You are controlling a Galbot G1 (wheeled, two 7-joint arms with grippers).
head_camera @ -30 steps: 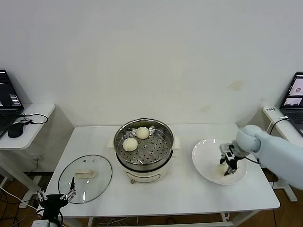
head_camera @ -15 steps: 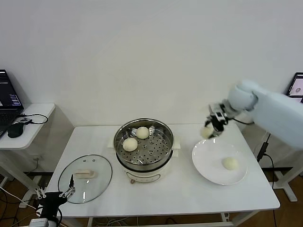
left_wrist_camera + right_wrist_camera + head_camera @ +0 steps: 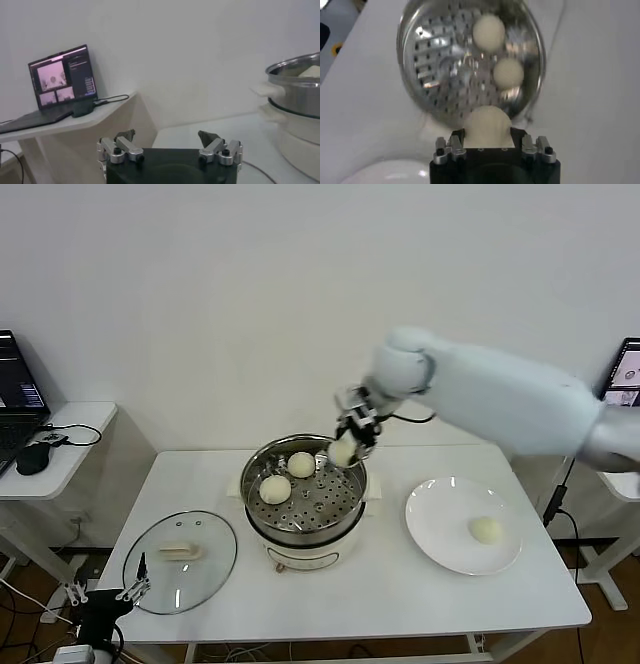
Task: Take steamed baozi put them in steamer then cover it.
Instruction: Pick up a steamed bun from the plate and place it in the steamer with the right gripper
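Observation:
The steel steamer [image 3: 305,506] stands mid-table on its cream base, with two baozi [image 3: 275,488] [image 3: 301,464] on its perforated tray. My right gripper [image 3: 345,446] is shut on a third baozi [image 3: 342,451] and holds it above the steamer's right rim; in the right wrist view this baozi [image 3: 489,126] sits between the fingers over the steamer [image 3: 440,95]. A fourth baozi [image 3: 486,529] lies on the white plate [image 3: 440,534]. My left gripper [image 3: 105,596] hangs open and empty above the table's front-left corner, also seen in the left wrist view [image 3: 167,145].
The glass lid [image 3: 180,561] with its cream handle lies flat on the table at front left. Side tables with laptops stand at far left [image 3: 20,389] and far right [image 3: 625,374].
My right gripper took one baozi off the plate, lifted it and carried it left to above the steamer's right rim. One baozi stays on the plate.

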